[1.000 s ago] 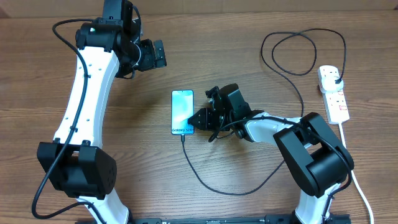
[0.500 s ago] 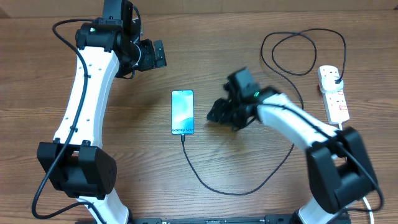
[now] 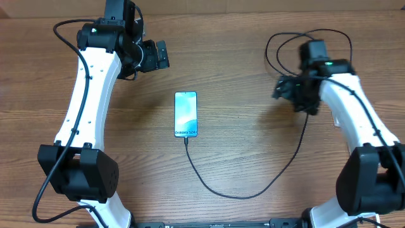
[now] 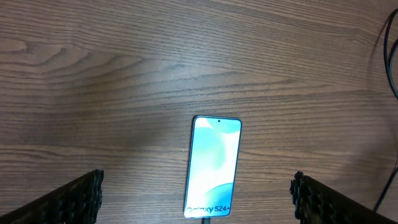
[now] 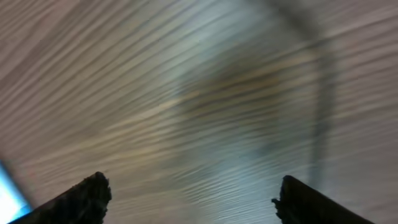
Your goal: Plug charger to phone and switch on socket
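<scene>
The phone [image 3: 186, 114] lies flat mid-table with its teal screen lit. In the left wrist view the phone [image 4: 213, 167] lies between the fingers and far below them. The charger [image 3: 240, 195] is a thin black cable that meets the phone's bottom edge, loops toward me, and climbs to coils at the far right. My right gripper [image 3: 285, 88] hangs open over bare wood beside that cable, holding nothing; its view is motion-blurred, the right gripper [image 5: 193, 190] spread wide. My left gripper [image 3: 159, 55] is open, raised at the far left. My right forearm hides the socket.
The left arm [image 3: 88, 95] stands along the table's left side. The right arm [image 3: 354, 120] reaches across the right side over the charger's coils [image 3: 297, 44]. Bare wood lies between the phone and the right gripper.
My right gripper opened and swung away from the phone's lower right corner, to the far right near the cable coils. The charger stays at the phone. The left arm has not moved.
</scene>
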`<state>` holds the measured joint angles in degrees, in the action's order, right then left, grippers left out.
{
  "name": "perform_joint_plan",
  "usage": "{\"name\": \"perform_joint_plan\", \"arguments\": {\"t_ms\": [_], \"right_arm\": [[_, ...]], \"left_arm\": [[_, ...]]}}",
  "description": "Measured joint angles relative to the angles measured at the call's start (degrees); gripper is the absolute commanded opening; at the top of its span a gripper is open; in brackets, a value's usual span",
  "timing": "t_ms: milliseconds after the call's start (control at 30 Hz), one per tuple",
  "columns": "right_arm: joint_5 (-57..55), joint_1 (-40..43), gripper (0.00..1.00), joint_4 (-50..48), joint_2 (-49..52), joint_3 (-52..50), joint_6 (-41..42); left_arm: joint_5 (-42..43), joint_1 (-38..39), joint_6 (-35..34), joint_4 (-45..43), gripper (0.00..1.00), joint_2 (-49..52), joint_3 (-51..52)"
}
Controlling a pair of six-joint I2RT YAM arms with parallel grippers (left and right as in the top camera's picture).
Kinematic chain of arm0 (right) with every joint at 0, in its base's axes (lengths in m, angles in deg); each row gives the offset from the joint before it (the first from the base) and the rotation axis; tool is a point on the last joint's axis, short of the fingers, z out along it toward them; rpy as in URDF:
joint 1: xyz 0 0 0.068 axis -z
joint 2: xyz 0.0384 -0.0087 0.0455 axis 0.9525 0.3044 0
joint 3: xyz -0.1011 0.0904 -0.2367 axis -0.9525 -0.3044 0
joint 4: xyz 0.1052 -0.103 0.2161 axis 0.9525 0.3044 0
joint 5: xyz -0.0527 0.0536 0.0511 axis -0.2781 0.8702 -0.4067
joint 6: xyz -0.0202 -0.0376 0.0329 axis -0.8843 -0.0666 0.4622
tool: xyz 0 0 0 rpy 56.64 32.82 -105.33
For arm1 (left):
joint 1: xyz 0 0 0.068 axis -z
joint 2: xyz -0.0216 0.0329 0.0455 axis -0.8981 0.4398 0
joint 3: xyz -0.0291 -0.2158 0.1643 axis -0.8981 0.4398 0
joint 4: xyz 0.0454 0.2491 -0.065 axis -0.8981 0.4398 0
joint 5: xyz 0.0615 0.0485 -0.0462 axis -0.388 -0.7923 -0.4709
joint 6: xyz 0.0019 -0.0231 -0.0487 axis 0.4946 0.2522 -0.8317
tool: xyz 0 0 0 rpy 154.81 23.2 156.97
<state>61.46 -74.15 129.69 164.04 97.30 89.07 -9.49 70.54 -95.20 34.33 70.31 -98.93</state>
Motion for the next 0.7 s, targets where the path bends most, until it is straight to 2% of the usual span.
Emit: {"name": "perform_joint_plan", "arguments": {"t_ms": [233, 700], "right_arm": [[-5.92, 9.92, 0.98, 0.07, 0.00, 0.00, -0.15], [-10.47, 27.34, 1.00, -9.44, 3.74, 0.00, -0.15]], "left_arm": [[0.00, 0.00, 0.00, 0.00, 1.00, 0.00, 0.00], [0.00, 0.00, 0.00, 0.00, 1.00, 0.00, 0.00]]}}
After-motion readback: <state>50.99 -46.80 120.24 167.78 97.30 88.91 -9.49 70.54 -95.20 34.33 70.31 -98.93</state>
